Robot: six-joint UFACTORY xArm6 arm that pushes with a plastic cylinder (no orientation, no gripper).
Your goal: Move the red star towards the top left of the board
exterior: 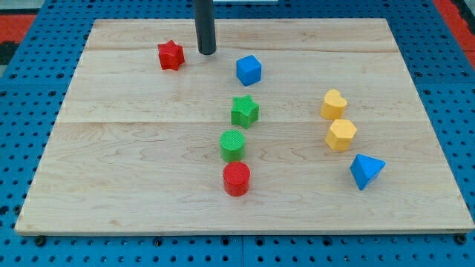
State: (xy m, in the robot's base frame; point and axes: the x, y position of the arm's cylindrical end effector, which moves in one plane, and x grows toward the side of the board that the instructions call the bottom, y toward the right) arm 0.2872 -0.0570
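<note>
My arm carried no pincer, so I had no opening to report; it ended only in the dark rod, and my tip (207, 52) stood on the wooden table (133, 178) near the view's top, a little left of the middle. The red star (171, 55) lay just beside my tip, on its left in the view, with a small gap between them, so they were not touching. It was already in the upper left part of the table, but not in the corner. The blue cube (249, 70) was to the right of my tip and slightly lower. Below it, the green star (244, 111), the green cylinder (232, 145) and the red cylinder (237, 179) formed a close column toward the view's bottom. On the right side stood the yellow heart (333, 104), the yellow hexagon (341, 135) just under it, and the blue triangular block (367, 171) lowest.
</note>
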